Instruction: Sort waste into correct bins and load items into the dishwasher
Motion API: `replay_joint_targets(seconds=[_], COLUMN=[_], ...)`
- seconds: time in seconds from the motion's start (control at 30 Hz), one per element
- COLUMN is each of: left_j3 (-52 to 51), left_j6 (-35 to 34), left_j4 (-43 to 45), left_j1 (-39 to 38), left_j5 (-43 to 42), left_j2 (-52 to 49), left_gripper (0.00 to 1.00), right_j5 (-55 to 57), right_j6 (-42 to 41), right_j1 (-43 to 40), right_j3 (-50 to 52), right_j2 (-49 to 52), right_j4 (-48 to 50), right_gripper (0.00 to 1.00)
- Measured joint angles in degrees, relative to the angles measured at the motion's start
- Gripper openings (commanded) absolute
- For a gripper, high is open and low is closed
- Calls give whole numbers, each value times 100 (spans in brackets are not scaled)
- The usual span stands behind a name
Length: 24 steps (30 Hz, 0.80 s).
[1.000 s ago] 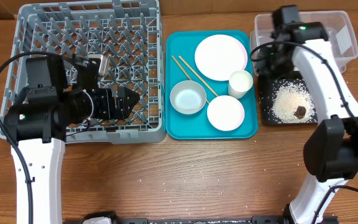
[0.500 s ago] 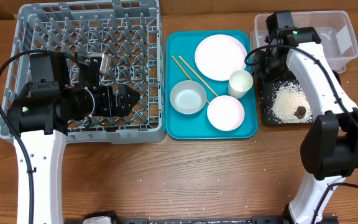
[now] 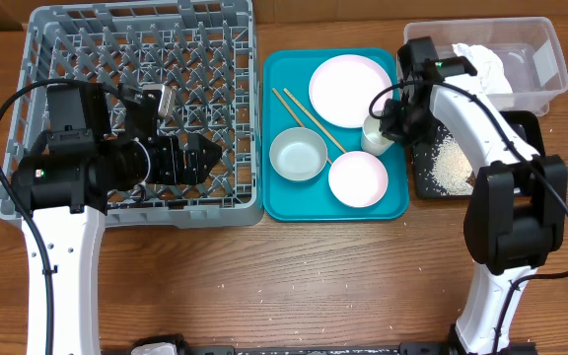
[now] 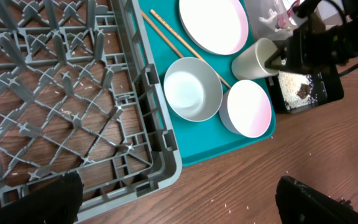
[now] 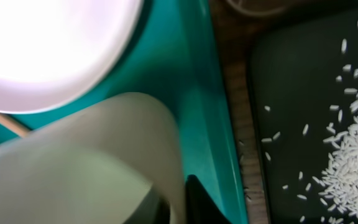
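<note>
Overhead, the teal tray (image 3: 282, 202) is carrying the pale pink plate (image 3: 348, 89), chopsticks (image 3: 299, 110), whitish-grey bowl (image 3: 298, 155), pink bowl (image 3: 357, 178) and small white cup (image 3: 371, 138). The clear tub (image 3: 552, 54) is holding the crumpled napkin (image 3: 481, 61). The black tray (image 3: 423, 182) is holding rice (image 3: 448, 163) and is half covered by the right arm. The right gripper (image 3: 390, 123), over the tub a second ago, is now meeting the cup. The left gripper (image 3: 208, 160) is hovering unmoved over the dish rack (image 3: 146, 39).

From the left wrist, the left gripper is spreading wide, grasping nothing. The cup is standing upright, and a brown lump (image 4: 301, 91) is lying on the rice.

From the right wrist, dark fingers (image 5: 199, 198), cropped at the bottom edge, are pinching the cup's wall.
</note>
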<state>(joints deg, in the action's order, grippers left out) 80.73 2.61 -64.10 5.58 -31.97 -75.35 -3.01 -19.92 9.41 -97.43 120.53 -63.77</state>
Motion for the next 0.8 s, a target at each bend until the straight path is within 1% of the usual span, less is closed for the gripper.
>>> replay_joint_targets(seconds=[0.17, 0.3, 0.37, 0.43, 0.5, 0.6, 0.63, 0.7, 0.77, 0.8], left_j3=[0, 0, 4, 28, 37, 61, 63, 66, 66, 66], left_j6=[0, -63, -85, -101, -63, 151, 251, 358, 407, 433], left_j4=[7, 42, 35, 17, -11, -20, -15, -28, -26, -26], left_j1=[0, 0, 0, 0, 13, 55, 81, 94, 94, 94], left_j5=[0, 0, -122, -413, -1021, -2223, -2765, -3379, -3974, -4286], left_j2=[0, -2, -37, -179, -439, -988, -1340, -1753, -2114, -2282], left_gripper=[100, 100, 100, 100, 100, 100, 100, 100, 100, 100], right_j5=[0, -66, -299, -780, -1228, -2100, -2376, -2949, -3298, -3563], right_j6=[2, 2, 2, 2, 2, -66, -109, -262, -389, -501], right_j1=[-2, 0, -2, 0, 17, 199, 321, 581, 721, 822], right_j3=[33, -122, -127, -140, -186, -280, -286, -122, 109, 363], right_j2=[0, -70, -363, -905, -1329, -1836, -1902, -1899, -1882, -1878], right_j4=[-31, -374, -378, -258, -17, 719, 905, 1552, 1982, 2439], right_gripper=[4, 4, 4, 4, 4, 4, 4, 4, 4, 4])
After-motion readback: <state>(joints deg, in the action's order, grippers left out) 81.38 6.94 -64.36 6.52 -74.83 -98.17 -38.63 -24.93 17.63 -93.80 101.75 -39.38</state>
